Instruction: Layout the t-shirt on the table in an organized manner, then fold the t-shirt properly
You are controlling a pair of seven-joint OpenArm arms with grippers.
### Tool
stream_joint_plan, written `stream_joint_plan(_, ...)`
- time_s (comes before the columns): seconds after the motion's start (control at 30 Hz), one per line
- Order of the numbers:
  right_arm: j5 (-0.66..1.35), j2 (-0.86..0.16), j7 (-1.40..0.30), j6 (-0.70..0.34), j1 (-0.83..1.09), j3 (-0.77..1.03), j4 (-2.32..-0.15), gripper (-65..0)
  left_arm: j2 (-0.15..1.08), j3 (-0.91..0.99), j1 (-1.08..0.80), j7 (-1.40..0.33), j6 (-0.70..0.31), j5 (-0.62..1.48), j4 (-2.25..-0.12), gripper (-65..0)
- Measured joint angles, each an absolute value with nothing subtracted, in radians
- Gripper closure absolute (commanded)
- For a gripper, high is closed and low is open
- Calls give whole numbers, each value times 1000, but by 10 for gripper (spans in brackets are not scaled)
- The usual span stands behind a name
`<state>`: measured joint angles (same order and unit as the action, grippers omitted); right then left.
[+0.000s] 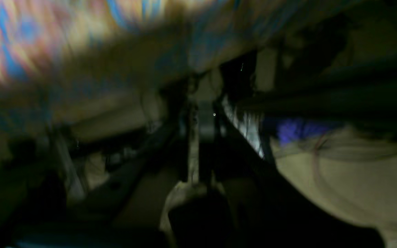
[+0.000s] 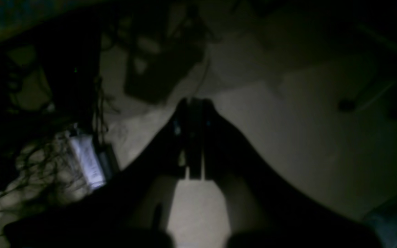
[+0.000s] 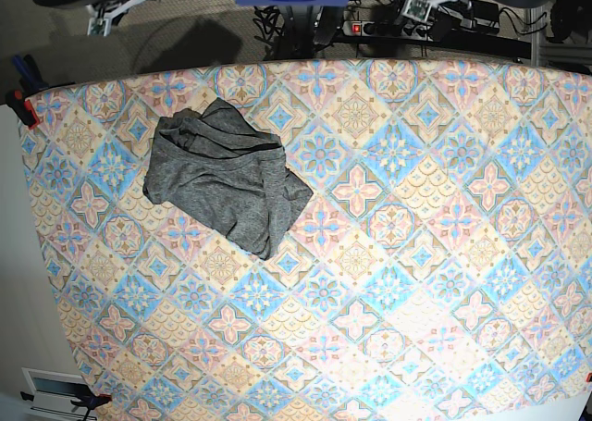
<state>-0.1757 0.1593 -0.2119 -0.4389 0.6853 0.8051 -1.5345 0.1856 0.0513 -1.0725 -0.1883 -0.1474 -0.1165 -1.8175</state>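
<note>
One soft, floppy t-shirt (image 3: pixel 222 174) lay bunched on the counter (image 3: pixel 444 254). We judged its edge best to grab. Both pincers, left (image 1: pixel 198 175) and right (image 2: pixel 193 137), were pressed closed, empty.

Matt grey knit t-shirt (image 3: pixel 225 174) — soft, wrinkled — on smooth printed-cloth table (image 3: pixel 416 282)

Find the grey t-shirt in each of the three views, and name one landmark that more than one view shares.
Base: the t-shirt lies crumpled on the table's upper left.
Left wrist: not in it; only a blurred strip of the patterned table at upper left.
Right wrist: not in it; mostly dark floor.
Shared landmark: the patterned table, in base and left wrist.
</note>
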Motion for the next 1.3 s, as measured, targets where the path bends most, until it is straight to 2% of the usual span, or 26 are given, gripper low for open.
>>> stream_joint_plan(0.13,-174,154,-202,-440,684,801,-1357,0,186,46,-993,-189,-149,-121,-1640,-24)
stream_joint_plan(0.27,-194,125,-194,-435,593,802,-1142,0,170,43,-912,-181,-149,-235,-1493,-24)
stream_joint_plan(0.43,-271,28,35,-440,427,801,-940,0,119,43,-852,-179,-154,-258,-1369,-24)
stream_joint_plan(0.5,-340,31,45,-416,406,809,-828,0,110,39,-813,-181,-153,-256,-1312,-24)
stream_joint_plan(0.63,-385,75,67,-443,406,838,-658,0,114,42,-728,-166,-149,-255,-1185,-24)
stream_joint_plan(0.7,-379,70,88,-441,373,871,-601,0,122,47,-708,-99,-146,-255,-1112,-24)
stream_joint_plan(0.93,-359,-118,145,-418,231,877,-405,0,117,52,-527,-40,-149,-254,-725,-24)
stream_joint_plan(1.03,-364,-113,173,-419,224,877,-302,0,91,52,-455,107,-142,-251,-605,-24)
stream_joint_plan(1.17,-383,-83,199,-444,229,873,-234,0,80,51,-378,157,-146,-258,-403,-26)
stream_joint_plan(1.3,-369,-117,220,-421,221,873,-226,0,85,52,-269,268,-141,-256,-154,-28)
